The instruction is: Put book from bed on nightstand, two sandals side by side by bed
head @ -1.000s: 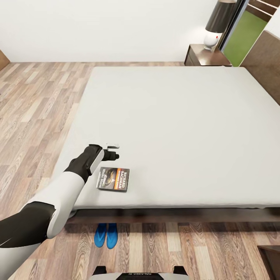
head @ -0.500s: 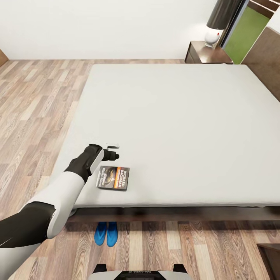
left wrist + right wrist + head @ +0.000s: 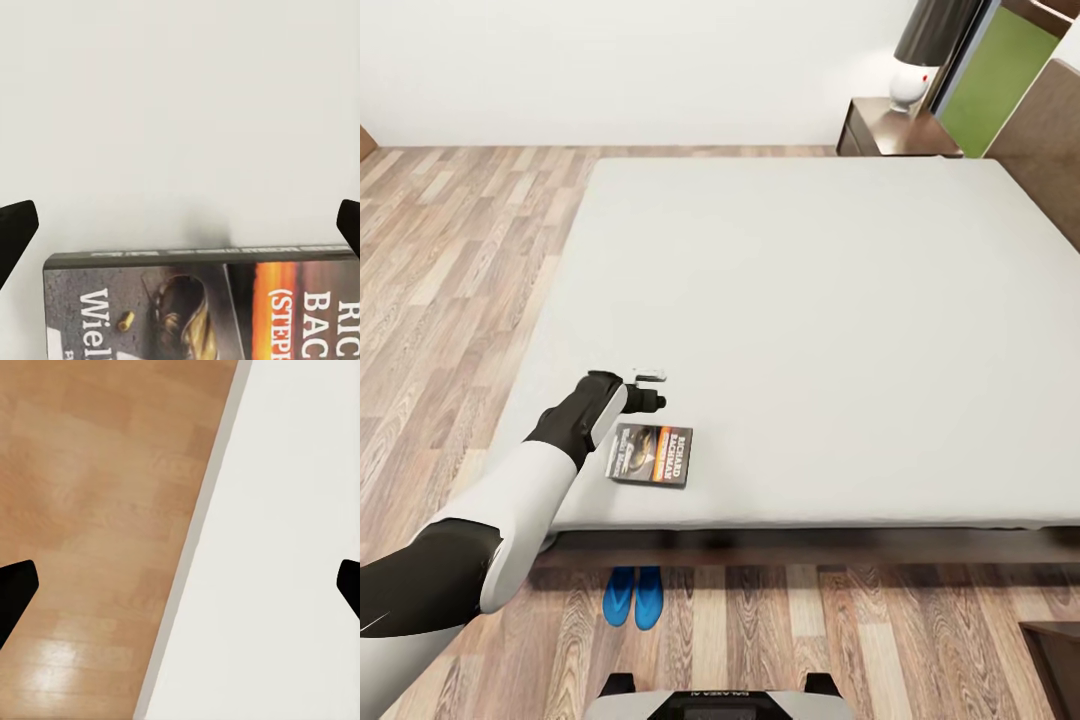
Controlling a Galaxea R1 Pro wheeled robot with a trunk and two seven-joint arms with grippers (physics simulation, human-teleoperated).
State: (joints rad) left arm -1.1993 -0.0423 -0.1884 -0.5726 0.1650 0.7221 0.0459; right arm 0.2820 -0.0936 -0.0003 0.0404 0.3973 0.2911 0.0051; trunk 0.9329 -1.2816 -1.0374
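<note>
The thin dark-grey paperback book with the orange band (image 3: pixel 651 456) lies flat on the light-grey mattress of the large bed (image 3: pixel 810 320), near its foot edge. It sits at about 5 o'clock from the left arm's fingers (image 3: pixel 650 389), just beside them and apart. Its long axis runs across the reach. In the left wrist view the dark fingers (image 3: pixel 16 229) stand wide apart and hold nothing, with the book's top edge (image 3: pixel 202 307) centred between them.

The left arm is plainly nearer. The right arm's fingers (image 3: pixel 16 585) are likewise spread and hold nothing, over the bed's edge and the wood-plank floor (image 3: pixel 105 510).

The two bright blue sandals (image 3: pixel 633 598) are half hidden beneath the bed frame. The glossy dark nightstand (image 3: pixel 890 128) stands at 1 o'clock, well apart.
</note>
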